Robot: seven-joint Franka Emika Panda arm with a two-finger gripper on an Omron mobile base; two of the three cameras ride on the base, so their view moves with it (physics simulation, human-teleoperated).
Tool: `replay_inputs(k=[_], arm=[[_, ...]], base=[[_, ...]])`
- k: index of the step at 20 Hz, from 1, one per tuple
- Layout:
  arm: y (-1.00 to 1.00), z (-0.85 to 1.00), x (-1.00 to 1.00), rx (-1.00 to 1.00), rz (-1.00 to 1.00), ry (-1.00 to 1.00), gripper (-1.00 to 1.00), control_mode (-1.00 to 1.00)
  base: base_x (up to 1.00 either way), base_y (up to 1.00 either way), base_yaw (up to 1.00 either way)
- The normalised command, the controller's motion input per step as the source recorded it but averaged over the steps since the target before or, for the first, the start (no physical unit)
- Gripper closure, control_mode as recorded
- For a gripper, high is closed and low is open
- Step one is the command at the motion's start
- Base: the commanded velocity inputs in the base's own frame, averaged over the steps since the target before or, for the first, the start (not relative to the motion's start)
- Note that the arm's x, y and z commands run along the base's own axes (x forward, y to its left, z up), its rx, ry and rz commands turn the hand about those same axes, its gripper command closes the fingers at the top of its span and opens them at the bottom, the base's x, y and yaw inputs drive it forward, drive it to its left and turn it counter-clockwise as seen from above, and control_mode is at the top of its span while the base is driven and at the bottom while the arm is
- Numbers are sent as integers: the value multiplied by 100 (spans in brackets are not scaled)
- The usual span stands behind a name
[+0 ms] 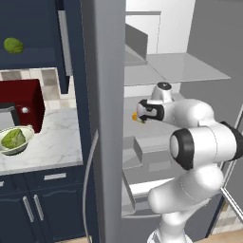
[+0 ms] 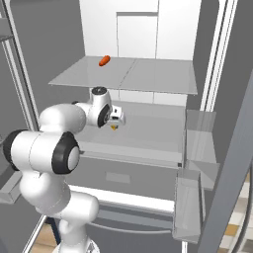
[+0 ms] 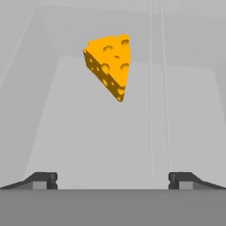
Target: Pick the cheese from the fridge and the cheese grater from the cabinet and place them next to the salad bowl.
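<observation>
My tool (image 3: 113, 178) is spread wide with nothing between its tips, reaching into the open fridge (image 2: 148, 123); in the hand view the cheese (image 3: 109, 64) sits ahead at about twelve o'clock, resting on a pale grey fridge shelf (image 3: 110, 141) and well apart from the fingertips. It is a small orange-yellow wedge, pitted with round holes, tapering to a narrow point toward me. I judge it light and fairly stiff, though its slanted faces could squirt out of a pinch, so I would close across the two flat converging sides near the thick end, not over the tip. The shelf looks smooth, hard and matte, so the wedge may slide if nudged. From the left base view, the salad bowl (image 1: 16, 140), a round pale bowl of leafy green, sits on the marbled counter (image 1: 57, 142) at about nine o'clock from the arm.
</observation>
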Motion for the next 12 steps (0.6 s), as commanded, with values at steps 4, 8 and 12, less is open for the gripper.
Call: replay_inputs(k=[4, 8, 12], arm=[[1, -38, 31, 0, 0, 0, -100, -100], [0, -21, 39, 0, 0, -1, -100, -100], [0, 0, 41, 0, 0, 0, -100, -100]], base=[[0, 0, 0], [0, 0, 0], [0, 0, 0]])
